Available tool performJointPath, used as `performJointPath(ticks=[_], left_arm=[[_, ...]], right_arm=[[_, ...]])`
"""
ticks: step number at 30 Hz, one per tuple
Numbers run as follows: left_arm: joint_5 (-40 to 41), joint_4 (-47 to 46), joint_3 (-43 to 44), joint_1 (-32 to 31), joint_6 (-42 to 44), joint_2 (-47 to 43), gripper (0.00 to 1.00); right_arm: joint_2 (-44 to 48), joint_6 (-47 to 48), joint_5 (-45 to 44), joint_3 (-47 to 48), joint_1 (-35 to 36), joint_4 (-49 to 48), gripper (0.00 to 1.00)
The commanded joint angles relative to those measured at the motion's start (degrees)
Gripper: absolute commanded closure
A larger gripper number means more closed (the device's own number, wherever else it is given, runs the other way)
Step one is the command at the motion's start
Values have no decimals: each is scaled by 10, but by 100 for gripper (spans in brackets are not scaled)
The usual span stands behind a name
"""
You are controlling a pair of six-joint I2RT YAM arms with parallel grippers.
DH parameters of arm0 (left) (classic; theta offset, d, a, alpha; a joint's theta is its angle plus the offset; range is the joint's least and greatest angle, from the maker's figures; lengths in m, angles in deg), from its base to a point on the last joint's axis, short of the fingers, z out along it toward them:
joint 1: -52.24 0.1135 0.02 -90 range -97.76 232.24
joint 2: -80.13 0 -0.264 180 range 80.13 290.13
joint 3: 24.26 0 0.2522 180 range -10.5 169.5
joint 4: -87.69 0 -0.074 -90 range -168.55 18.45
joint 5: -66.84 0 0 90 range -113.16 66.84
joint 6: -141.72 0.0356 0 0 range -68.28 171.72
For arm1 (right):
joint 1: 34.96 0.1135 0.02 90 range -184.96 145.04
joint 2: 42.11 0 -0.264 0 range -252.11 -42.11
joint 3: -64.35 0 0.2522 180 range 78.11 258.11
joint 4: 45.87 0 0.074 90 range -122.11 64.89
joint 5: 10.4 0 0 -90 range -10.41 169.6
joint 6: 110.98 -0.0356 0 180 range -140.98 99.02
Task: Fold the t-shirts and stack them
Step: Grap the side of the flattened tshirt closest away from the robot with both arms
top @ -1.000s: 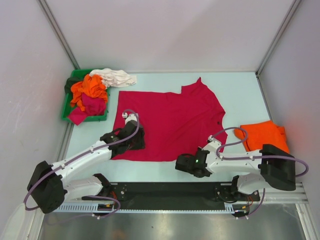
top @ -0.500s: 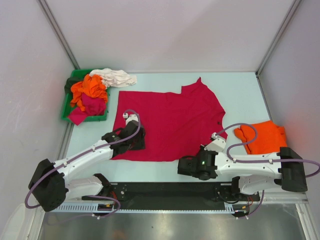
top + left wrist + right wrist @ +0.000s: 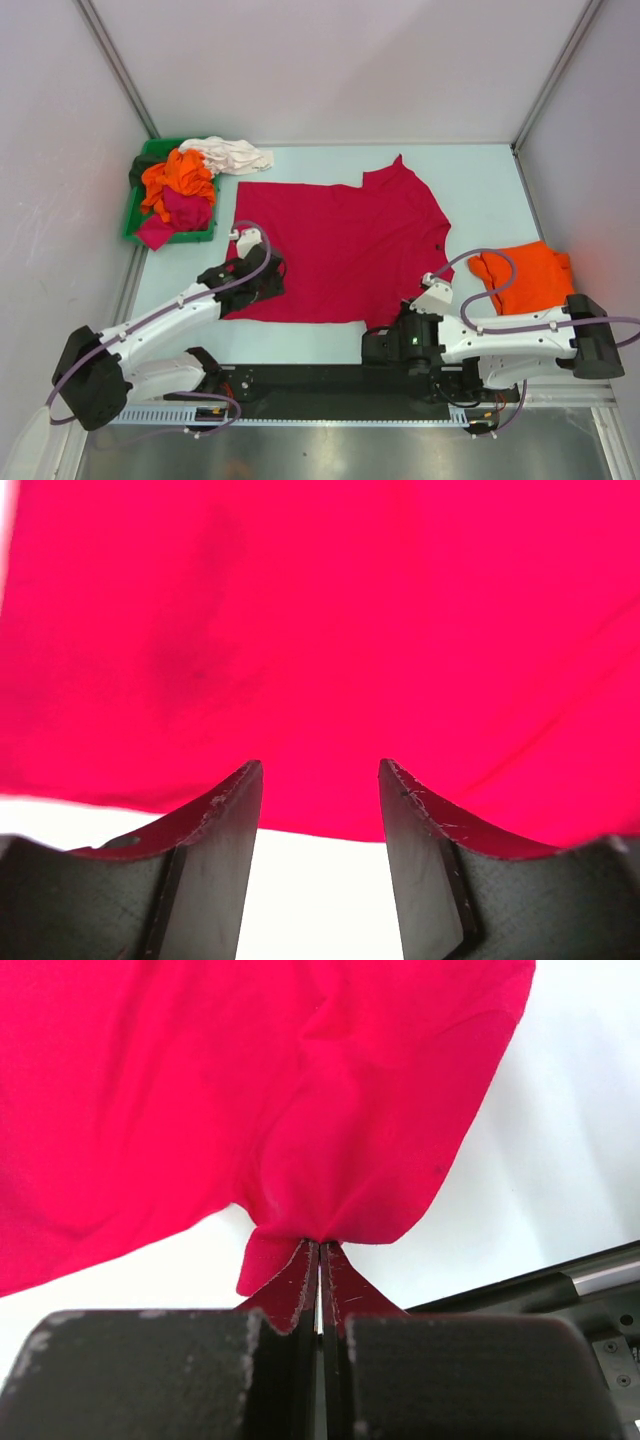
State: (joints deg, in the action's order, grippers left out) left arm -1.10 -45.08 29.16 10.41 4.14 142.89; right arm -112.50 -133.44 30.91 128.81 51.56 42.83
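The large crimson-red t-shirt (image 3: 340,235) lies spread flat in the middle of the table. My left gripper (image 3: 258,282) is open at the shirt's near-left edge; in the left wrist view its fingertips (image 3: 320,765) rest over the hem of the red cloth (image 3: 320,630), holding nothing. My right gripper (image 3: 376,334) is shut on the shirt's near-right hem, and the right wrist view shows the red cloth (image 3: 250,1090) bunched into the closed jaws (image 3: 320,1242). A folded orange t-shirt (image 3: 525,272) lies at the right.
A green bin (image 3: 133,218) at the far left holds crumpled orange (image 3: 180,175), magenta (image 3: 185,210) and dark shirts. A white shirt (image 3: 232,155) spills over its far side. Walls stand on the left, back and right; a black rail (image 3: 330,380) runs along the near edge.
My right gripper has lifted with the red hem pinched, pulling that corner along. My left gripper has shifted slightly left.
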Motion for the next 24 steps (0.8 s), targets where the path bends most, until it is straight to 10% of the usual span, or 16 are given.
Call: performJointPath(ticks=[1,11,24], left_arm=[[74,66,-10,17,-92,-19,45],[3,76,-60,164,-127,-19,51],[-29,109,-82,203,-158,-34,53]], right_arm=[[19,-113,-43,8,2,118,100],[74,-53,-51,-24,-7,79,100],[105,29,-56,-47,-35,6,100]])
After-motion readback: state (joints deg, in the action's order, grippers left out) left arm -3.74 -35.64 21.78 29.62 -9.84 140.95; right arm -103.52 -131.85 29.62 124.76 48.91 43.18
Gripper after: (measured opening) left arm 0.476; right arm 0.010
